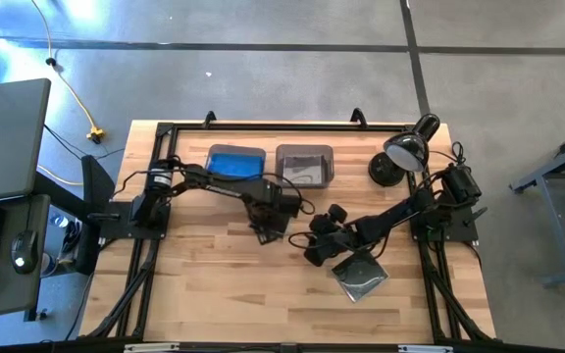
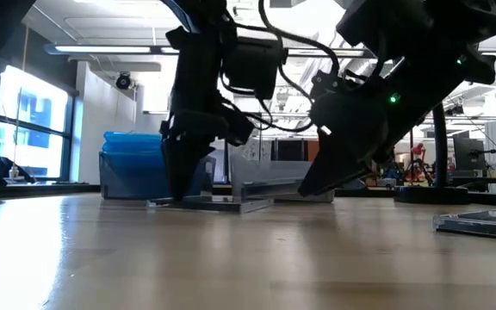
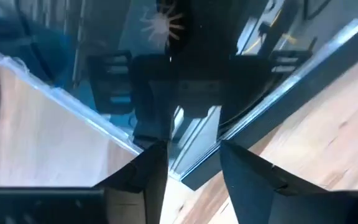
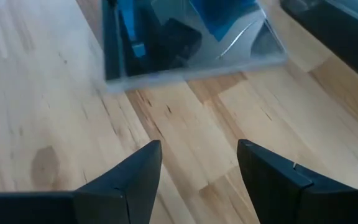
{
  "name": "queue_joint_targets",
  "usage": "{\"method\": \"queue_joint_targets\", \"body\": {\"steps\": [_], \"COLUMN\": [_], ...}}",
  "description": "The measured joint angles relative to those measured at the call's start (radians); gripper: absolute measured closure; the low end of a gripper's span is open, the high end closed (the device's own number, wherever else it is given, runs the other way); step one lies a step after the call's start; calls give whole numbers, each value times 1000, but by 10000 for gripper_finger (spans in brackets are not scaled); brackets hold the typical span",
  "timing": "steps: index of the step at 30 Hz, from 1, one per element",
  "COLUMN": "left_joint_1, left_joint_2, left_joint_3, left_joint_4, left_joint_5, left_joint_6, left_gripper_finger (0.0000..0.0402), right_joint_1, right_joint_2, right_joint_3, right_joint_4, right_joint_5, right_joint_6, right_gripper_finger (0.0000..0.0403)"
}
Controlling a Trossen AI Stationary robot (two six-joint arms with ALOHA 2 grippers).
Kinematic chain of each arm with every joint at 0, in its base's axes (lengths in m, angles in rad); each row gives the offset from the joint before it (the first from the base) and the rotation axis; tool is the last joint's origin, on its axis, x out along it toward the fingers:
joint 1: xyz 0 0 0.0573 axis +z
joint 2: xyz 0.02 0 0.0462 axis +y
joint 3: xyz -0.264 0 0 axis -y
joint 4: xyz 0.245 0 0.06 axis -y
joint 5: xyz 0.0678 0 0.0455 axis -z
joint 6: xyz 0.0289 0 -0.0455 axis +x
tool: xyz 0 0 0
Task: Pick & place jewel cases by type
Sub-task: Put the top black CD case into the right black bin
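Dark jewel case (image 3: 185,81) between left hand (image 3: 194,165) fingers

Arms: two
Grippers: two, left (image 1: 266,233) and right (image 1: 314,251)
Bins: two, blue-filled (image 1: 235,163) and grey (image 1: 304,165)
Loose cases: two, one at left fingers (image 2: 218,203), one beside right fingers (image 1: 360,276)
Lamps: one (image 1: 405,152)

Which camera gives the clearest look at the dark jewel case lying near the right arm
The high view: the dark jewel case shows almost whole, flat on the table near the right gripper. The low view shows only its thin edge. The right wrist view shows a dark case partly cropped. The left wrist view does not show it.
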Motion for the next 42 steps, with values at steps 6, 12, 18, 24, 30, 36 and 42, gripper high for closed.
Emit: {"method": "queue_joint_targets", "body": {"steps": [6, 12, 18, 24, 30, 36, 42], "left_joint_1": [-105, -239, -309, -333, -313, -313, -309], "left_joint_2": [0, 1, -19, -66, -74, -73, -80], "left_joint_3": [-1, 14, 115, 162, 40, -157, -183], "left_joint_4": [49, 128, 11, -227, -263, 71, 118], "left_joint_5": [138, 187, -9, -197, -268, -219, -227], "left_joint_6": [-57, -96, -150, -200, -187, -70, -24], "left_gripper_finger": [268, 269, 269, 269, 269, 269, 269], "right_joint_1": [0, 6, 28, 53, 64, 63, 60], "right_joint_2": [-1, -1, -2, -10, -5, 30, 77], "right_joint_3": [0, 0, 1, 1, 1, 1, 5], "right_joint_4": [1, 1, 58, 35, 60, 78, 136], "right_joint_5": [-16, -113, -174, -189, -276, -305, -292], "right_joint_6": [-31, -48, -57, -182, -281, -276, -279], "right_gripper_finger": [195, 195, 195, 195, 194, 194, 194]}}
